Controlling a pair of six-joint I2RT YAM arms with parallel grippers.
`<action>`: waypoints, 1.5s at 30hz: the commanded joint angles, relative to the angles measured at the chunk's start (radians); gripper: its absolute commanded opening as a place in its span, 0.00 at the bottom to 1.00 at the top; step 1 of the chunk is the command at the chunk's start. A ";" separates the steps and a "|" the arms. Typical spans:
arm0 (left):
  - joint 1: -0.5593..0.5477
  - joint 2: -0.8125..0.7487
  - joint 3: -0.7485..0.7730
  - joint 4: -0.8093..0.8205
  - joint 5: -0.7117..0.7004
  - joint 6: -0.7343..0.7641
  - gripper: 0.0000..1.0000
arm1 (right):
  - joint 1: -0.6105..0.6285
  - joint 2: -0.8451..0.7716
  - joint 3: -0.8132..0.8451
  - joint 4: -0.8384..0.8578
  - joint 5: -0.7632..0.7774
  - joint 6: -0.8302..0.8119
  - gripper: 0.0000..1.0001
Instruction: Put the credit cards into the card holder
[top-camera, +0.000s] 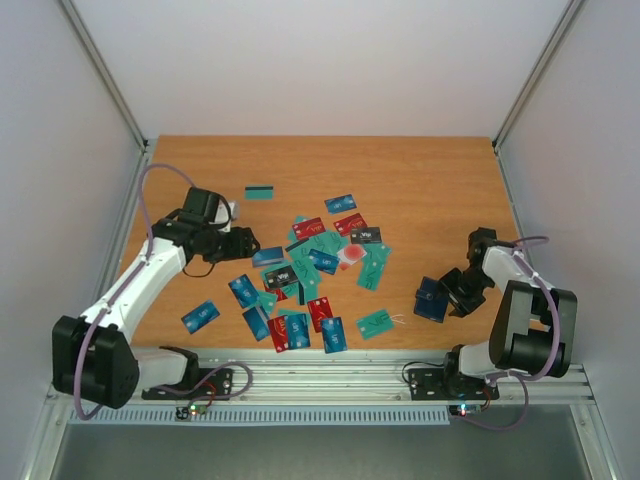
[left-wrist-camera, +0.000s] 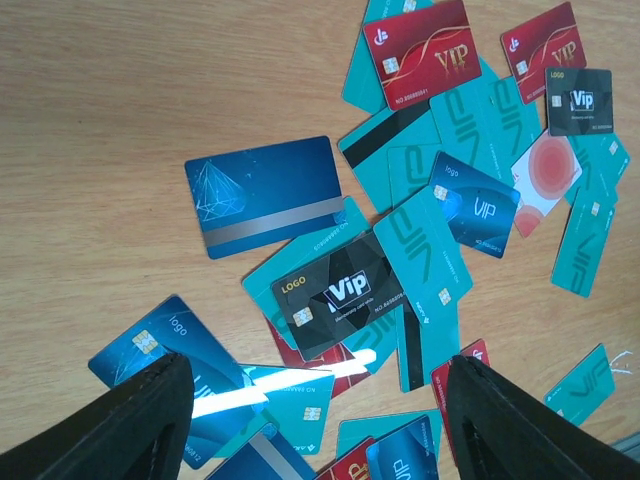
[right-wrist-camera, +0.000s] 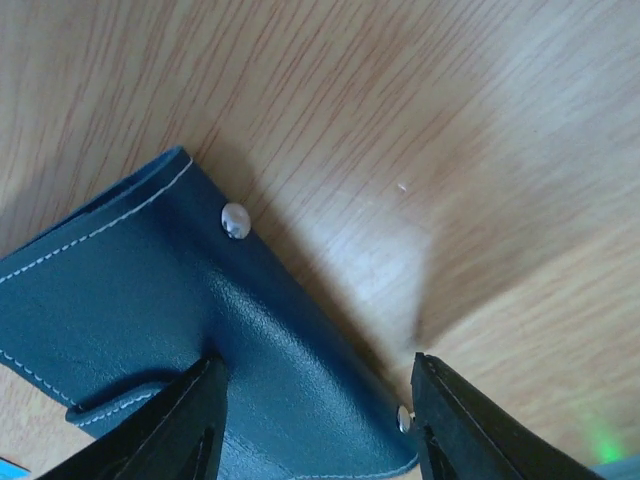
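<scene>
Top view: card holder (top-camera: 432, 298) sits near the right front of the table (top-camera: 430, 170), apparently tilted against the right gripper (top-camera: 452, 292). Credit cards (top-camera: 310, 270) are scattered left of the holder, heaped and overlapping. A lone teal card (top-camera: 260, 192) lies far left of the holder and further back. Left gripper (top-camera: 240, 243) is past the heap, on the side away from the holder. No card visible in the holder.

Left wrist: left gripper (left-wrist-camera: 315, 372) is spread, with nothing between the fingers (left-wrist-camera: 140, 420) and the heap below. Black VIP card (left-wrist-camera: 340, 292) rests on teal ones. Blue striped card (left-wrist-camera: 265, 195) lies mostly on bare wood. Holder is out of frame. Risk: the cards are thin, flat and stacked, so a pinch likely slips off or drags two at once. Neighbouring cards block a clean edge.

Right wrist: right gripper (right-wrist-camera: 315, 380) straddles a corner of the holder (right-wrist-camera: 130, 300), below its snap stud (right-wrist-camera: 236, 220). Its right finger is at the holder's edge and the left one over its face, but can't tell if they're pressing or just bracketing. Risk: a bite this near the corner could let the holder pivot or pop out. No open pocket shows from here, so nothing is presented for a card.
</scene>
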 joint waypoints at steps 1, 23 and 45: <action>-0.018 0.027 -0.005 0.022 -0.011 -0.016 0.70 | -0.035 0.032 -0.052 0.133 -0.054 -0.004 0.51; -0.038 0.052 -0.001 0.040 0.102 -0.057 0.68 | -0.022 -0.079 -0.096 0.205 -0.199 -0.131 0.01; -0.151 0.079 0.045 0.432 0.539 -0.276 0.76 | 0.211 -0.276 0.283 0.000 -0.393 -0.096 0.01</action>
